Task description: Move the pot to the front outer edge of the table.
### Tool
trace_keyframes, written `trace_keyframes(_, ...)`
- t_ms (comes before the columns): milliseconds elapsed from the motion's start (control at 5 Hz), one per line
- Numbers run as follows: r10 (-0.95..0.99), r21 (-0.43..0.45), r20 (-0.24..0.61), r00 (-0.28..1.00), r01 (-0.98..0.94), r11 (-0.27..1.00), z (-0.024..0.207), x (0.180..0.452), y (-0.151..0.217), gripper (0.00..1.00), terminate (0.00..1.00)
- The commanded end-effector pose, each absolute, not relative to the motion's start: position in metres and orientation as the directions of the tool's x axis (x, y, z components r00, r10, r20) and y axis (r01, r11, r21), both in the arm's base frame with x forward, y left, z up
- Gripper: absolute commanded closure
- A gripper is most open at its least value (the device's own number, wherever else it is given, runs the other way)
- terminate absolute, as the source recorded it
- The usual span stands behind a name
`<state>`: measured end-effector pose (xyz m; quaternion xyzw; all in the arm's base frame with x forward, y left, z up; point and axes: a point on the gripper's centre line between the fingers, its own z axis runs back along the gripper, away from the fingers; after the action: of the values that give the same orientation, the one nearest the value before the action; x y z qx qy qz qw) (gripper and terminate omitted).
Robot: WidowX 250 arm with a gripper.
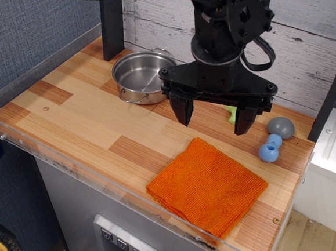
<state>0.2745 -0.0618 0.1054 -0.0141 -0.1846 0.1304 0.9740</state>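
Note:
The pot point(138, 75) is a small shiny steel pot with thin wire handles. It stands upright and empty at the back of the wooden table point(81, 118), near the back wall. My gripper point(213, 118) hangs above the table to the right of the pot, fingers pointing down. Its jaws stand wide apart and hold nothing. The left finger point(182, 111) is close to the pot's right side but apart from it.
A folded orange cloth point(208, 186) lies at the front right. A grey dome toy point(281, 127) and a blue dumbbell toy point(270, 147) sit at the right. A green object point(232, 113) is partly hidden behind the gripper. A dark post point(113, 22) stands behind the pot. A clear acrylic rim point(94, 175) edges the front.

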Motion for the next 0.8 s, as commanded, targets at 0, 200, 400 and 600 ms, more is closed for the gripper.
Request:
trace_keyframes(0, 0.259, -0.076, 0.356, 0.898, -0.249, 0.966, 0.105, 0.275, -0.062, 0.0, 0.0)
trace_keyframes(200, 0.364, -0.066, 0.335, 0.869, -0.363, 0.929, 0.11, 0.281, -0.036, 0.0, 0.0)
trace_keyframes(400, 0.459, -0.062, 0.339, 0.821, -0.467, 0.882, 0.111, 0.284, -0.008, 0.0, 0.0)
trace_keyframes(600, 0.535, -0.075, 0.338, 0.774, -0.544, 0.835, 0.11, 0.284, 0.013, 0.0, 0.0)
